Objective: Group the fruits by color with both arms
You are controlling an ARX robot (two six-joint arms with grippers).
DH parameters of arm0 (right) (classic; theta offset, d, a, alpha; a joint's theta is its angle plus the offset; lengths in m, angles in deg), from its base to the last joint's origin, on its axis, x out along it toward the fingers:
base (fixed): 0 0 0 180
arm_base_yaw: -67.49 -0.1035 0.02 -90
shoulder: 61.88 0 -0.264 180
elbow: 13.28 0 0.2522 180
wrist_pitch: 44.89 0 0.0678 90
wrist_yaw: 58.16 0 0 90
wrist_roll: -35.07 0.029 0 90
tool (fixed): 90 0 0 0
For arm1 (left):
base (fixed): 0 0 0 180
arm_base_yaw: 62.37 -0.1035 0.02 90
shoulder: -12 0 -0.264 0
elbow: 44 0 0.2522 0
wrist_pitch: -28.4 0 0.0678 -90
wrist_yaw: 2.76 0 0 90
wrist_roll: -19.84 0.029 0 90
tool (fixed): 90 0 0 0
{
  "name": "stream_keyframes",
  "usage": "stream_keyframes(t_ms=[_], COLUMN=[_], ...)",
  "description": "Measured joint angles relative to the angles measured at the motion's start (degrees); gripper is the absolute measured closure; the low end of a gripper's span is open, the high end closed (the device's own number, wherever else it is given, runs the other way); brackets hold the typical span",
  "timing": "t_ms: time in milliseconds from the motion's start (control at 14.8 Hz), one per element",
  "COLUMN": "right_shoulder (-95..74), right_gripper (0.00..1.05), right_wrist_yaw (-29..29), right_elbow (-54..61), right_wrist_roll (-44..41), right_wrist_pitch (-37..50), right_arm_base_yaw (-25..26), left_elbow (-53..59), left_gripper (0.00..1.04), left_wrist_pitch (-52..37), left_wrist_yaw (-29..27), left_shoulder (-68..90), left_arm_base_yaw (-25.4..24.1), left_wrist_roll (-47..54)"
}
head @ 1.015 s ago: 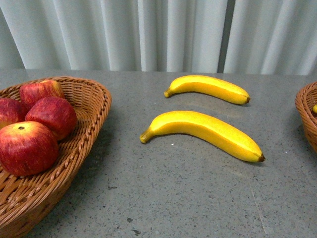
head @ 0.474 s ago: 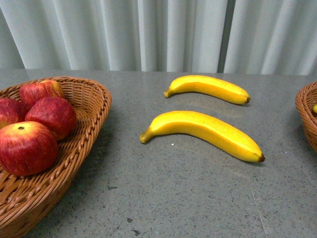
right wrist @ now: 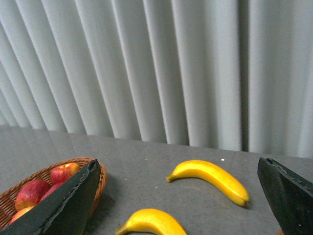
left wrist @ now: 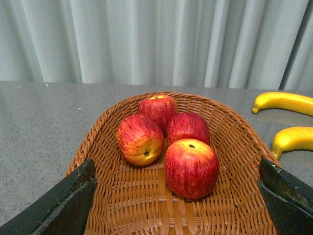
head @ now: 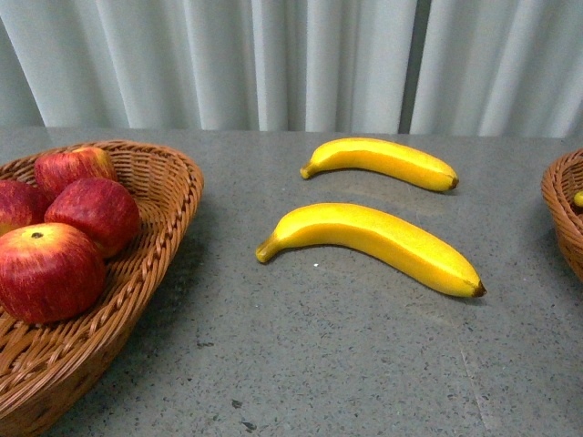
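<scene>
Now you see left gripper (left wrist: 176,169) and right gripper (right wrist: 178,169) spread wide; apples (head: 50,271) lie in the left basket (head: 173,196), two bananas (head: 369,241) right of it.

Even, bright light is received from above. Soft shadows are cast on the bench (head: 346,364) just right of the basket (head: 168,214) and under the nearer banana (head: 373,238). The fingers (left wrist: 61,205) are rendered dark and slightly soft in the left wrist view.
</scene>
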Motion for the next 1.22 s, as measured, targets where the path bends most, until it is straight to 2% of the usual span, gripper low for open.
stream_keyframes(t_ms=[203,338,474,745,948,1218], right_shoulder=[-24.17,-36.48,-44.33,-51.32,-50.97,-51.15], right_gripper=[0.06,0.06,0.06,0.06,0.06,0.06], right_wrist_yaw=[1.01,1.49,1.49,0.26,-8.70,-7.02], right_elbow=[-16.20,-26.86,-33.77,-38.29,-40.35,-39.63], right_wrist_roll=[-3.63,-6.99,-9.18,-14.97,-19.19,-22.71], right_wrist_pitch=[-4.15,-7.82,-12.59,-23.23,-37.13,-37.20], right_arm_base_yaw=[-8.83,-11.63,-10.97,-6.91,-3.17,-2.86], left_elbow=[0.00,-0.02,0.00,0.00,-0.02,0.00], left_gripper=[0.07,0.07,0.07,0.07,0.07,0.07], left_wrist_pitch=[0.00,0.00,0.00,-0.02,0.00,0.00], left_wrist_yaw=[-0.02,0.00,-0.02,-0.02,-0.02,-0.02], left_shoulder=[0.00,0.00,0.00,0.00,0.00,0.00], left_arm_base_yaw=[0.00,0.00,0.00,0.00,0.00,0.00], left_wrist_roll=[0.00,0.00,0.00,-0.02,-0.02,-0.02])
